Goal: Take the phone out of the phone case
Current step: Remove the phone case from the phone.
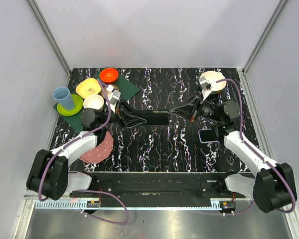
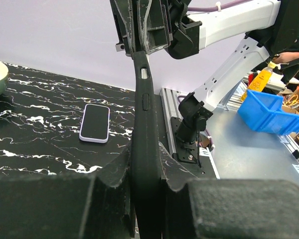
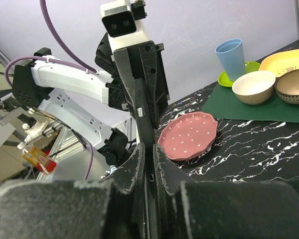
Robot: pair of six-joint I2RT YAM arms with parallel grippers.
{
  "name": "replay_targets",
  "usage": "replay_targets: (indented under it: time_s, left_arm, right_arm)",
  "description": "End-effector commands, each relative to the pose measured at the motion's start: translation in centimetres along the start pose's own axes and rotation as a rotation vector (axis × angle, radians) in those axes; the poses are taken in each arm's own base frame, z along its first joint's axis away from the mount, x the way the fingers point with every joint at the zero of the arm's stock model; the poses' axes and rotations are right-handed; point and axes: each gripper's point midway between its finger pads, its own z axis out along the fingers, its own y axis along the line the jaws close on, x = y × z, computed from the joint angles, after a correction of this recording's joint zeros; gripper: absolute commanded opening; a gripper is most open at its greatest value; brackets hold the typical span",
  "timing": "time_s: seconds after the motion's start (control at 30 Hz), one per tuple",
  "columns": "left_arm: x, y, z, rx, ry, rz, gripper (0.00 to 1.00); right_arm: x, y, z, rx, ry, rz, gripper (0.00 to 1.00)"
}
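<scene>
Black rubbery phone case [image 1: 152,118], above the marbled black table [image 1: 164,149] — left fingers [image 2: 89,204] clench one end, right fingertips are at the other's edge. Lavender-rimmed phone [image 1: 208,135] lies on the table, apart.

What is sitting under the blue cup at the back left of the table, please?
A lime green plate, which rests at least partly on a dark green mat. The cup covers the plate's middle, so nothing there can be checked.

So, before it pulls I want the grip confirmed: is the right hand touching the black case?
Touching. The right wrist view shows the right hand shut at the edge of the black case, fingertips against it.
</scene>
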Motion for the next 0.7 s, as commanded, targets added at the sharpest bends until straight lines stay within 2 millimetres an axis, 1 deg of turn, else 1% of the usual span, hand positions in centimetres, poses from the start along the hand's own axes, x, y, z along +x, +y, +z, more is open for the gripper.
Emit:
replay_targets:
  time_s: [0.0,0.13,0.4,0.67]
  left_arm:
    - [-3.0,-1.4,0.6,0.044,-0.070,0.165,0.00]
    - [-3.0,-1.5,0.6,0.046,-0.072,0.164,0.00]
    - [-3.1,-2.2,0.6,0.071,-0.076,0.176,0.00]
    - [-3.1,-2.8,0.5,0.094,-0.077,0.194,0.00]
  right_arm:
    - [-0.8,-0.8,0.7,0.042,-0.016,-0.038,0.13]
    - [-0.8,-1.6,0.9,0.076,-0.018,-0.032,0.12]
    - [-0.6,-3.0,1.1,0.138,-0.018,-0.039,0.12]
    - [-0.4,-4.0,1.1,0.172,-0.018,-0.027,0.11]
